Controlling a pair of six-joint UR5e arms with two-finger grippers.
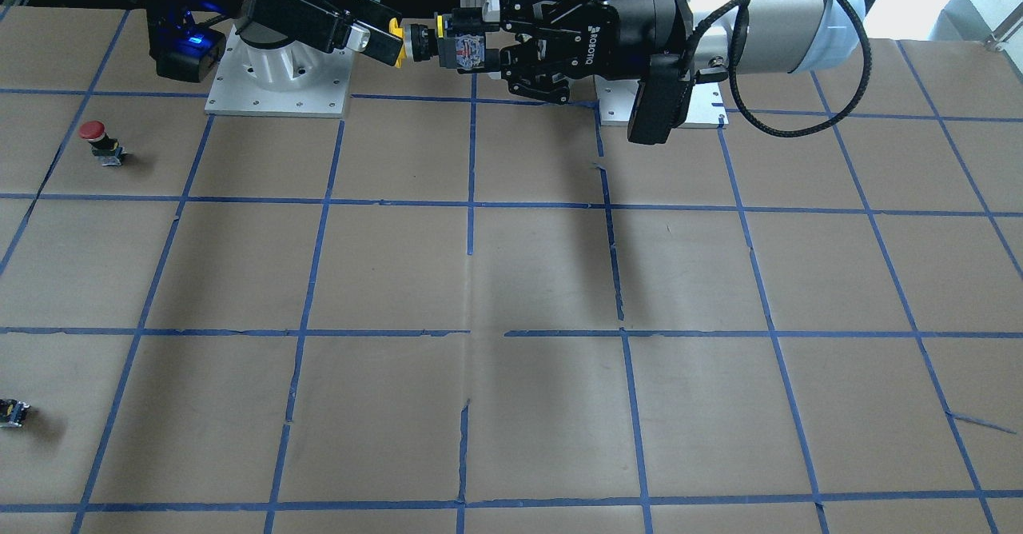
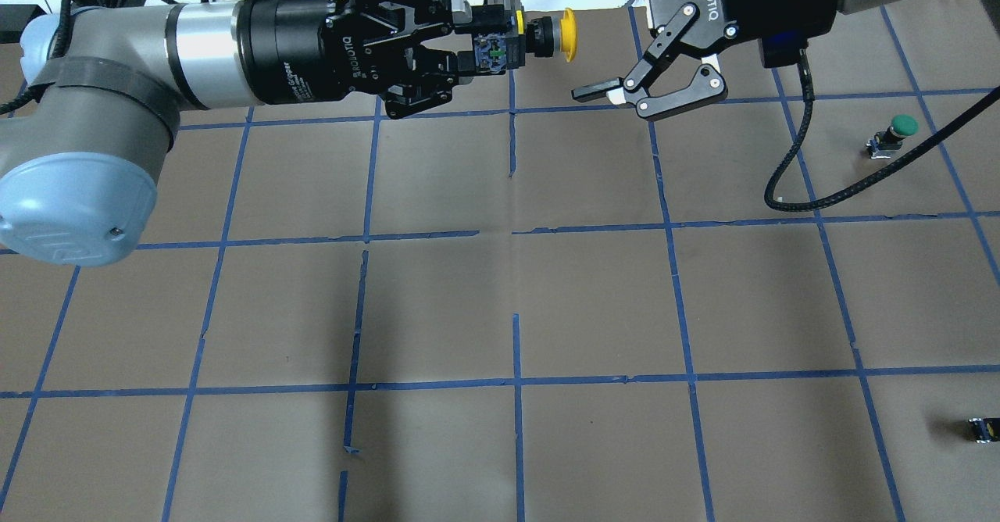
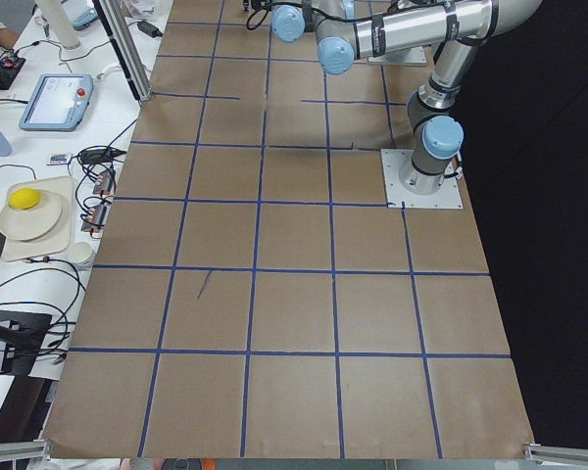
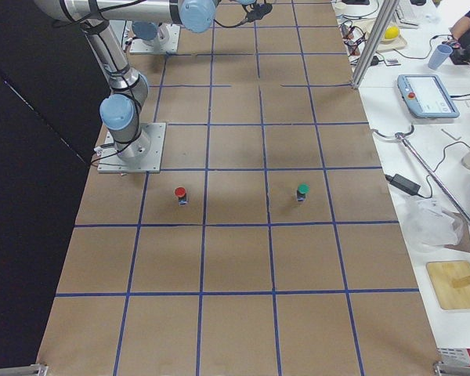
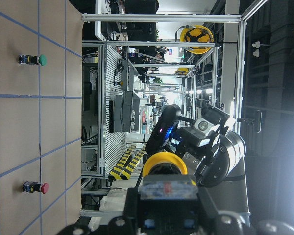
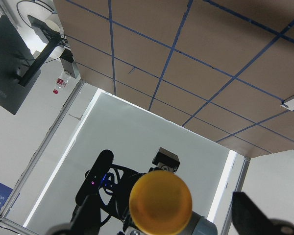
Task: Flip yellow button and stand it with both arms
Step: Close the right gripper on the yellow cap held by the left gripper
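Note:
The yellow button is held level in the air near the robot's base, with its yellow cap pointing at my right arm. My left gripper is shut on its black-and-grey contact block. My right gripper is open, with one finger on each side of the cap and apart from it. In the front view a right finger covers part of the cap. The right wrist view looks straight at the cap between its spread fingers. The left wrist view shows the block and the cap.
A green-capped button stands at the right of the brown, blue-taped table. A red-capped button stands near the right arm's base plate.

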